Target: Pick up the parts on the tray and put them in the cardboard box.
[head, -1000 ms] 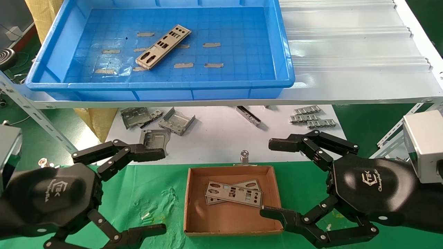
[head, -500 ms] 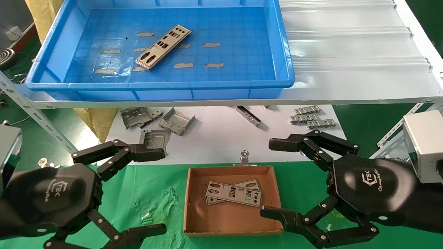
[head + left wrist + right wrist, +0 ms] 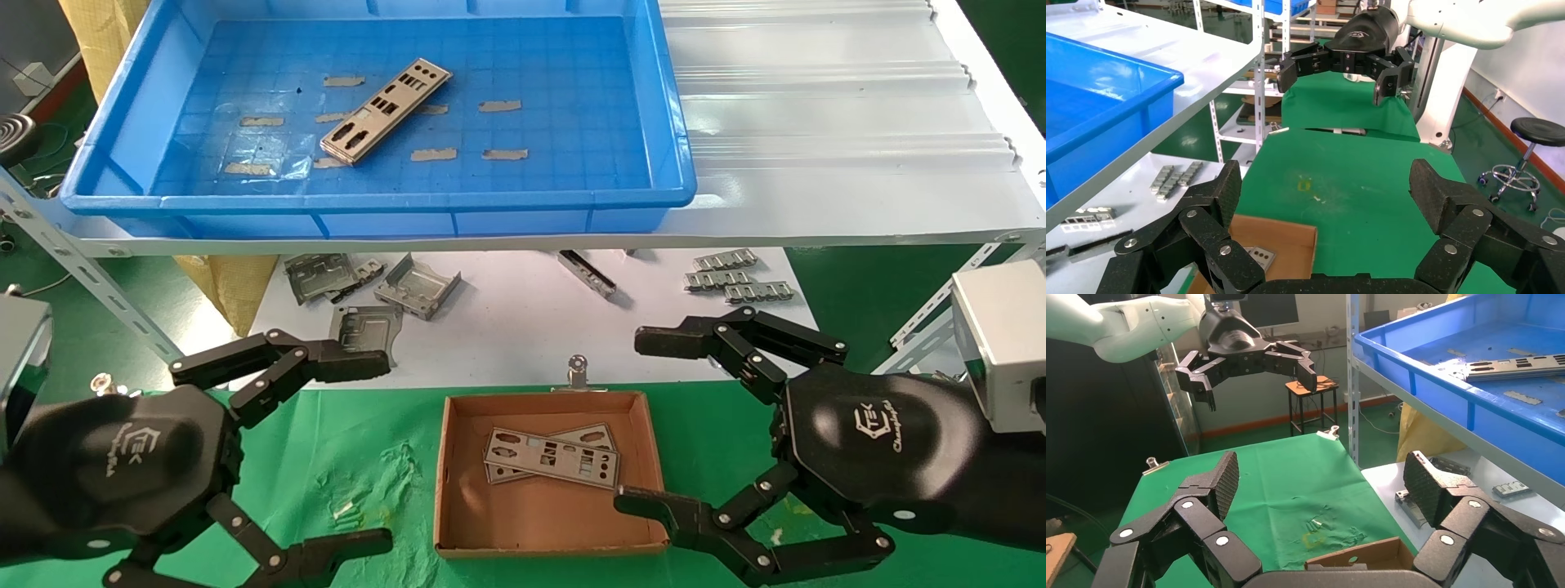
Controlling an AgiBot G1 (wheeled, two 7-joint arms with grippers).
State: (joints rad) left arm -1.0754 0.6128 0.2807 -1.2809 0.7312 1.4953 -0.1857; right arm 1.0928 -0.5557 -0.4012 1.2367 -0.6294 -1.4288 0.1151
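Note:
One silver punched plate (image 3: 384, 112) lies at a slant on the gridded floor of the blue tray (image 3: 678, 163) on the upper shelf; it also shows in the right wrist view (image 3: 1511, 366). Two more plates (image 3: 549, 457) lie overlapped in the brown cardboard box (image 3: 445, 482) on the green cloth; a plate corner shows in the left wrist view (image 3: 1258, 257). My left gripper (image 3: 372, 449) is open and empty left of the box. My right gripper (image 3: 645, 420) is open and empty right of the box. Both hang low, well below the tray.
Folded grey brackets (image 3: 417, 286) and ribbed metal strips (image 3: 739, 282) lie on the white surface under the shelf. A metal clip (image 3: 578, 371) stands behind the box. Slotted shelf struts (image 3: 82, 269) run at both sides. The shelf's front edge overhangs between the grippers and the tray.

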